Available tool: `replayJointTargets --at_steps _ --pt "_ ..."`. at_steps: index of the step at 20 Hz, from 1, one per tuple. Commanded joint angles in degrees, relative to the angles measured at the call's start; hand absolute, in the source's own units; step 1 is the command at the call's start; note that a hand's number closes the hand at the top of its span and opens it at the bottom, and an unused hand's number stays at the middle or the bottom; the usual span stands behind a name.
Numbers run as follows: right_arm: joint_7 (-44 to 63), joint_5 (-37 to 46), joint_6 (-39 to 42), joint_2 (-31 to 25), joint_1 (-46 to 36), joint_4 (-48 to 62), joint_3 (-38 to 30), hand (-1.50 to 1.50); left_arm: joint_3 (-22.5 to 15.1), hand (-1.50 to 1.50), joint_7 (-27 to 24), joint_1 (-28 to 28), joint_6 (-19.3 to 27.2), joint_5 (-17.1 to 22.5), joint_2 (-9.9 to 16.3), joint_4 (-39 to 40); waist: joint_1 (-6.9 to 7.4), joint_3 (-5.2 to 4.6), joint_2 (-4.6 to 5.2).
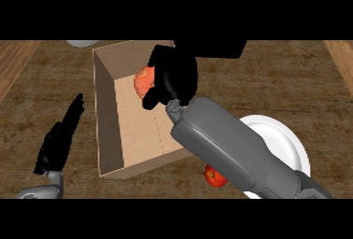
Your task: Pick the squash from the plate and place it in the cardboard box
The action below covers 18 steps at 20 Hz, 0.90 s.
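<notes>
One box [114,135], one white plate [286,140], two orange-red items and two hands show. The right hand [172,74] hangs over the box, its fingers [160,88] curled down round the squash [143,80], which peeps out at the fingers' left side, above the box's floor and inside its walls. The second orange-red piece [215,176] lies under the right forearm, beside the plate, well apart from those fingers. The left hand [59,140] rests left of the box, fingers straight and pressed together, holding nothing. The counter [289,84] is dark brown with paler wood strips at both sides. A grey round object [84,43] shows at the top edge.
</notes>
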Motion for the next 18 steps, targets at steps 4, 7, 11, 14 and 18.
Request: replayJointTargets --at_steps 4,7,11,14,18 --pt "1.44 -11.3 -11.23 0.16 -4.79 14.93 2.83 -1.5 -0.03 0.0 -0.11 -1.82 -1.19 0.47 0.38 0.66 1.46 -0.02 0.35" --pt "-4.12 -14.36 -15.66 0.16 -4.2 20.62 4.48 -1.5 -0.74 0.0 -1.04 -1.7 0.56 -0.97 -0.85 1.31 1.4 0.0 0.44" --pt "-8.64 -18.71 -20.19 0.16 -6.66 23.35 3.03 -1.5 -0.32 0.0 -0.41 1.27 -2.58 1.0 1.07 -2.67 2.15 0.05 0.37" --pt "-11.81 -19.48 -28.88 0.16 -5.33 23.42 2.36 -1.5 -1.52 0.0 -1.41 -0.68 0.34 -1.1 -1.35 0.11 1.94 0.06 0.65" --pt "-12.79 -18.53 -39.59 0.16 -5.74 22.13 -0.53 -1.5 -1.01 0.0 -0.51 -0.53 0.54 -1.15 -1.17 0.31 0.43 0.07 0.13"
